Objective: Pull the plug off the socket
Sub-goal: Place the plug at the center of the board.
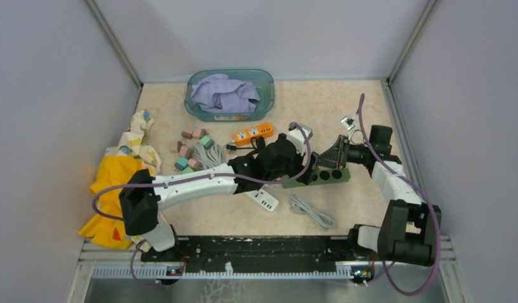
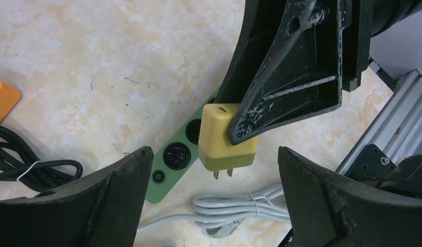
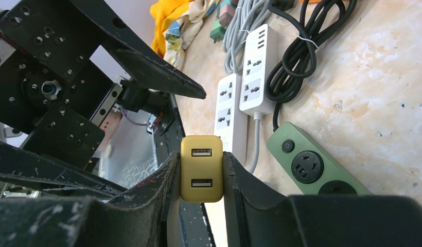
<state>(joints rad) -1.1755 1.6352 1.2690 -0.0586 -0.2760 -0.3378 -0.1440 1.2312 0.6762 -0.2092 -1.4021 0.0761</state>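
The right gripper is clamped on the yellow plug, which hangs clear of the green socket strip. The left gripper stands wide apart just beside it. From overhead the arms hide the plug, and the strip's far end is covered.

Gray cable clutters space beside green strip.

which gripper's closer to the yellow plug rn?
Right. The right gripper is shut on the yellow plug, clear of the green power strip. The left gripper is open just beside it, not touching.
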